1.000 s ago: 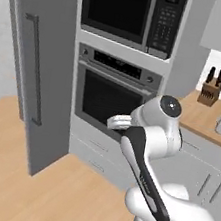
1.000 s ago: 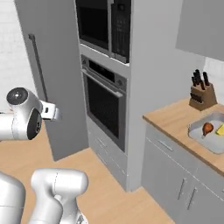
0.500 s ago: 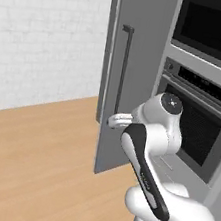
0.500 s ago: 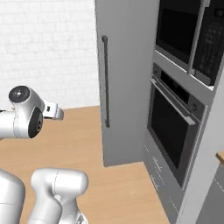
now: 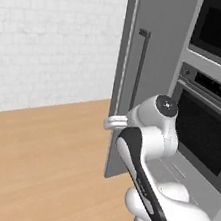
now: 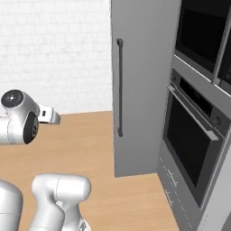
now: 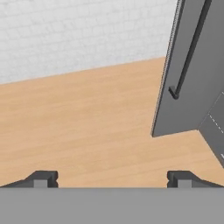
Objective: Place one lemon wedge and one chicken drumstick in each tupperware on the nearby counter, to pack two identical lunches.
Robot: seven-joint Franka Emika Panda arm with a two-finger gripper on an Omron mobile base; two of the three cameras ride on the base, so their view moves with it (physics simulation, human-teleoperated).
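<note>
You see a white painted brick wall [image 5: 53,37] behind a light-brown wooden plank floor [image 5: 38,167]. At your right stands a tall grey cabinet [image 6: 144,81] with a long dark vertical handle [image 6: 120,85], just beside a black built-in oven [image 6: 191,135].

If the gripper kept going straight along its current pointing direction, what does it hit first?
Probably the wooden floor: the open gripper looks down across bare boards, with the tall grey cabinet off to one side. Depth is unclear.
</note>
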